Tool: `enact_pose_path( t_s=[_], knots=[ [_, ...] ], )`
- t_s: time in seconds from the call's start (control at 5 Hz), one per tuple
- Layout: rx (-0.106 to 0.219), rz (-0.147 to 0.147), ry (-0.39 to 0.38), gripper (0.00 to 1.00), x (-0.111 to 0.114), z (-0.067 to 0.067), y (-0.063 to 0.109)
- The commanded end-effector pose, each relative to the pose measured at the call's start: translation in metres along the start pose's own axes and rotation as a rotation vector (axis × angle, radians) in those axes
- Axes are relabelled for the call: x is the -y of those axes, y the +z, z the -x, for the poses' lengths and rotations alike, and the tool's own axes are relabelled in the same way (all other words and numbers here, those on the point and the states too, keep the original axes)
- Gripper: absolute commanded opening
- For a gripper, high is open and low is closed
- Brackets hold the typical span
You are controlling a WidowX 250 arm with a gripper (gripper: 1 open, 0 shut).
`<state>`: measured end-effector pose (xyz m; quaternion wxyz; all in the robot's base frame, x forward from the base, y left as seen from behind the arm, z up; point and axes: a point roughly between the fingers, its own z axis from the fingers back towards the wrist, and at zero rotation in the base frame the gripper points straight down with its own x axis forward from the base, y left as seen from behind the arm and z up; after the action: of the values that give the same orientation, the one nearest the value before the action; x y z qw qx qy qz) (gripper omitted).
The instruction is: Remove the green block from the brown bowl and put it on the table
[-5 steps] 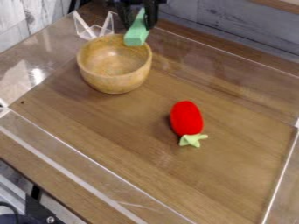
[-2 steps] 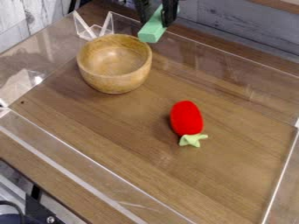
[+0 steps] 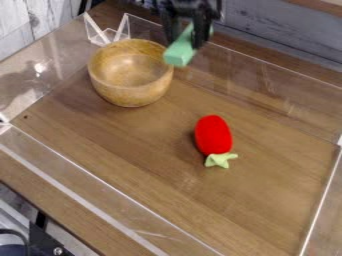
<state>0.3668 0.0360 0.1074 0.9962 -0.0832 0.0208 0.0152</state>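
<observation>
Carrying the green block (image 3: 181, 51) clamped in its jaws, the gripper (image 3: 189, 37) has shifted right, clear of the empty brown bowl (image 3: 131, 72); only lowering onto the table (image 3: 120, 160) remains.

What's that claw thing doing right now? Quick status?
Gripper shut on green block, holding it above the table, just right of the brown bowl. Bowl empty. Red toy lies well clear.
</observation>
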Motion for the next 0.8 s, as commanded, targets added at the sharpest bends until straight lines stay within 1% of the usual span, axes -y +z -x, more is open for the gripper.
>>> enact_pose_path(
  t_s=[0.0,0.2,0.6],
  knots=[
    [0.089,-0.032,-0.097,0.0,0.016,0.0,0.021],
    [0.085,-0.036,-0.159,0.0,0.035,0.0,0.015],
    [0.07,-0.035,-0.203,0.0,0.053,-0.002,-0.012]
  ],
)
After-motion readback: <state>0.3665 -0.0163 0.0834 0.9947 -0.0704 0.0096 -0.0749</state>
